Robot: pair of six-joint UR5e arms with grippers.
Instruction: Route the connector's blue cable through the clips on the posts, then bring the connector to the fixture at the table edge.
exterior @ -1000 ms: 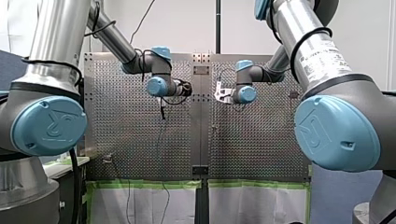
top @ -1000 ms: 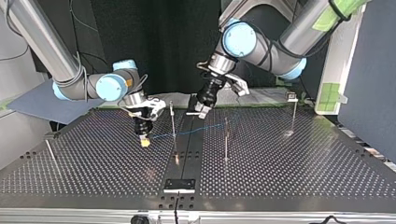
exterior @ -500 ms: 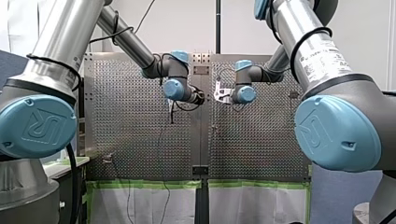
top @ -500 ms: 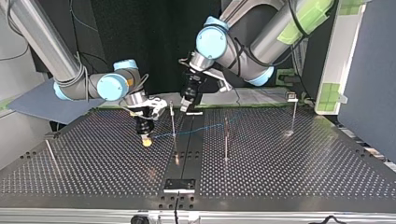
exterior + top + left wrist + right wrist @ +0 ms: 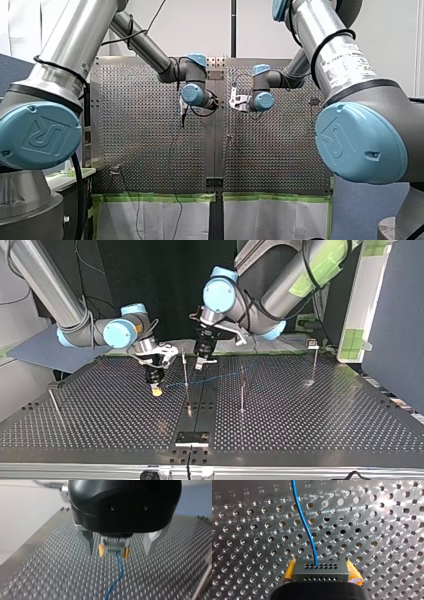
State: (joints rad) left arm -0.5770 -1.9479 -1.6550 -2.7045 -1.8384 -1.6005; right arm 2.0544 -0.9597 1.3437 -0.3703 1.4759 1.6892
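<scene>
**Right arm gripped connector while left jaws stood open**

The right arm (image 5: pixel 82 327) held the connector (image 5: pixel 321 570) clamped between the yellow pads (image 5: pixel 289 572) of its jaws, close above the perforated worktop (image 5: pixel 310 430). In the top view the connector sat just to the left of a thin post (image 5: pixel 185 367). The blue cable (image 5: pixel 308 533) ran from the connector across that post and on to the post's right. The left arm (image 5: pixel 260 295) hung behind the post. Its jaws were spread wide and gripped nothing, and its metal fingers (image 5: pixel 88 542) framed the connector from a distance.
</scene>
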